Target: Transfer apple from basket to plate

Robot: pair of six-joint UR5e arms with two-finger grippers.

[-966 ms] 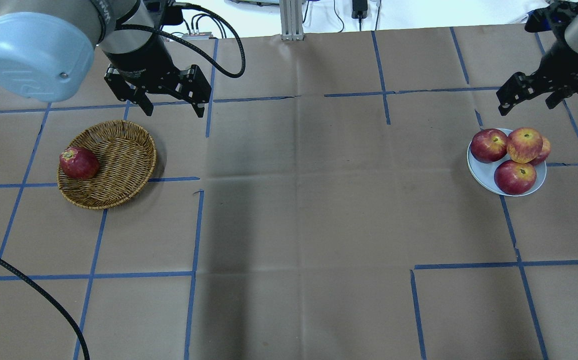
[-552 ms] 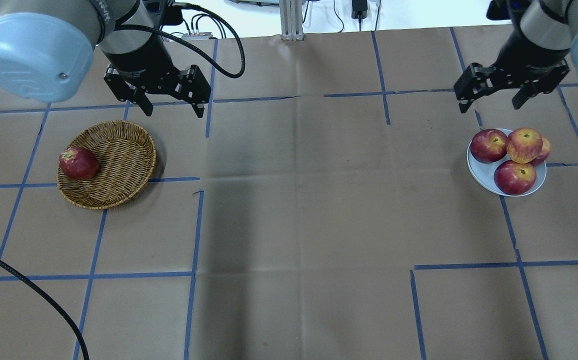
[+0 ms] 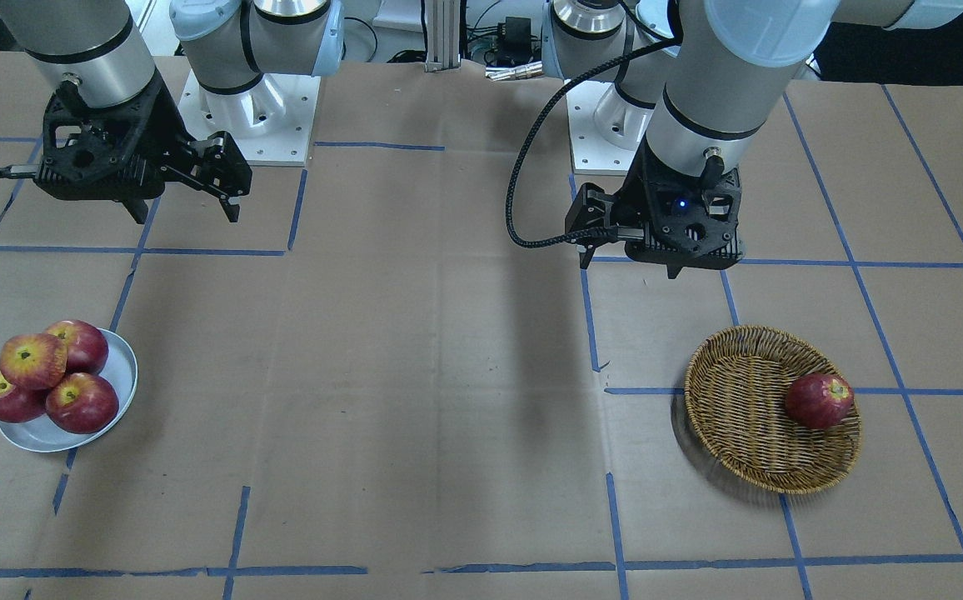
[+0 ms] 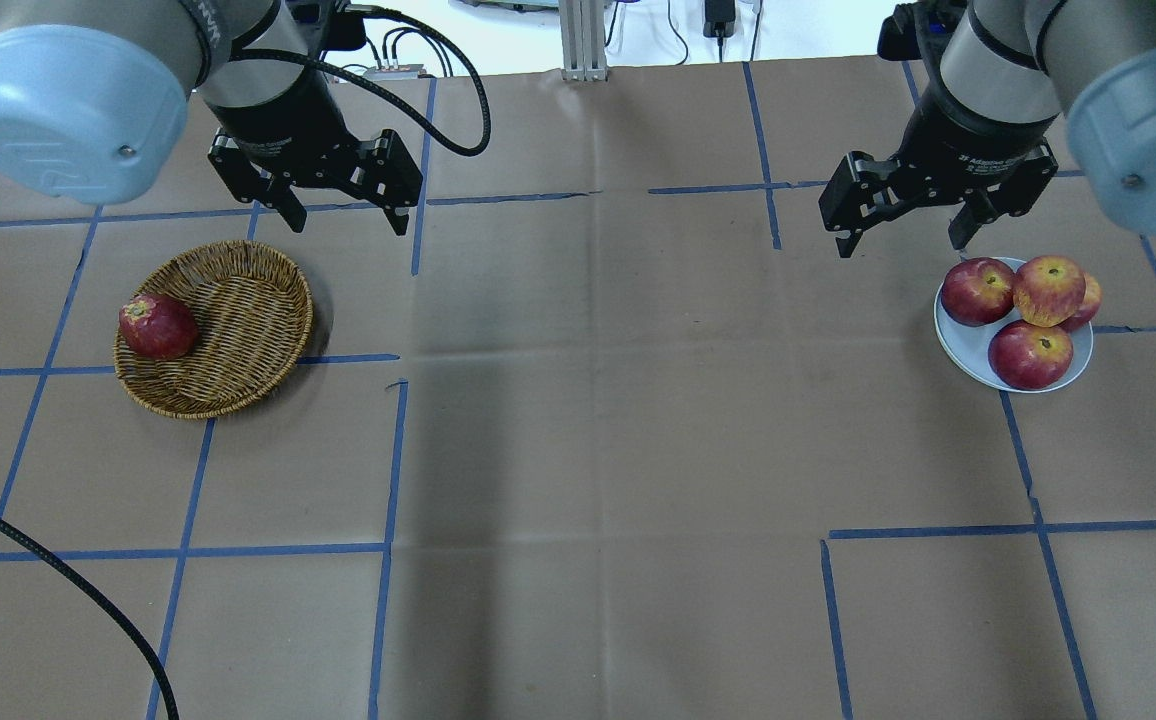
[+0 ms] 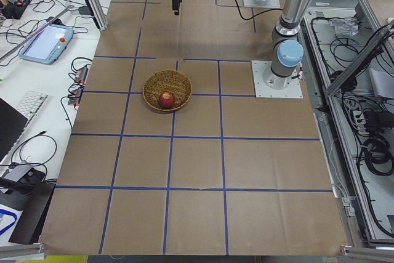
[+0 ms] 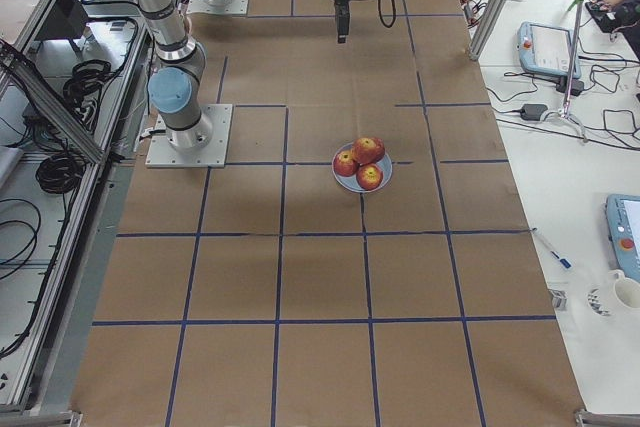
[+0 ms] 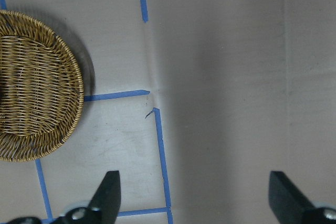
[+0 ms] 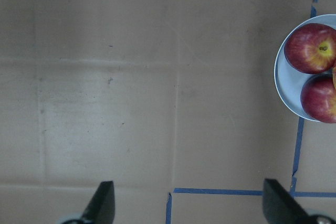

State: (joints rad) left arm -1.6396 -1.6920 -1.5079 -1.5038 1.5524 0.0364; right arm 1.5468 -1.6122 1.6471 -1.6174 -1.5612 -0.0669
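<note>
1. The table (image 4: 598,400), brown paper gridded in blue tape, carries everything; clock bearings are as seen from overhead.
2. Left hand (image 4: 346,222) hangs released and empty, at 2 o'clock off the basket, unmoved since a second ago.
3. Right hand (image 4: 901,244), fingers spread and empty, has swept in from the table's 2 o'clock edge. It's now at 10 o'clock off the plate.
4. Basket (image 4: 304,310), at the table's 9 o'clock, holds one dark red apple (image 4: 158,326) against its 9 o'clock wall.
5. Plate (image 4: 968,360), at 3 o'clock, bears three darker apples (image 4: 1030,355).
6. And the apple (image 4: 1048,290): pinkish-red, streaked, yellow around the stem. It's perched atop that pile at the plate's 1 o'clock, same spot as before.
</note>
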